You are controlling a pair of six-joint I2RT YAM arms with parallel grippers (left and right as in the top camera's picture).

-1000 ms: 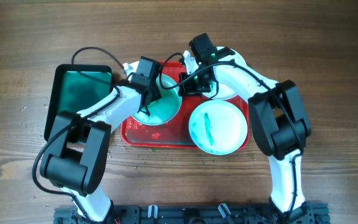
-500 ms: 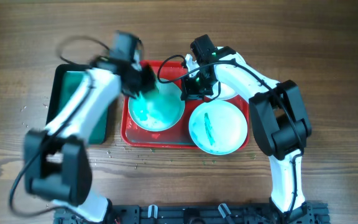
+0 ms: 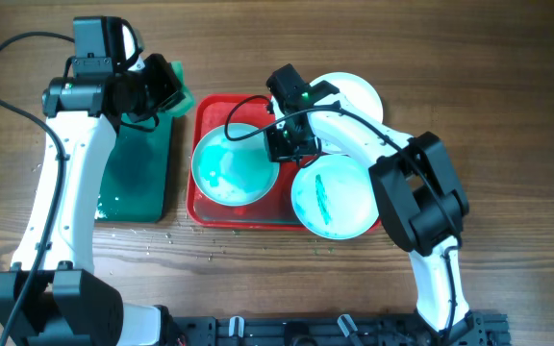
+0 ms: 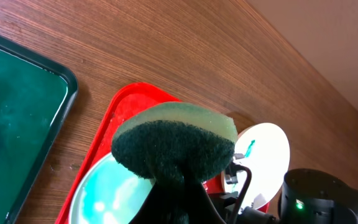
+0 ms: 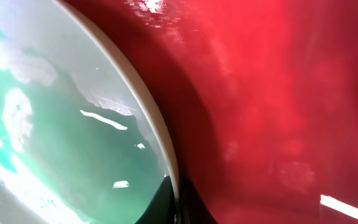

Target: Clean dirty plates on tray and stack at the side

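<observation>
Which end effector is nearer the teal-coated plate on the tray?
Right. The right end effector grips the teal-coated plate at its rim; the left end effector holds a sponge by the green tray.

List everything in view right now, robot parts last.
Plates: three, white with teal; two on the red tray, the third over its far right corner.
Red tray: one, red, mid-table.
Green tray: one, dark green, left of the red tray.
Sponge: one, green, in the left claw.
Table: one, brown wood.
Left claw: one, black, over the green tray's far right corner.
Right claw: one, black, pinching the left plate's rim.
</observation>
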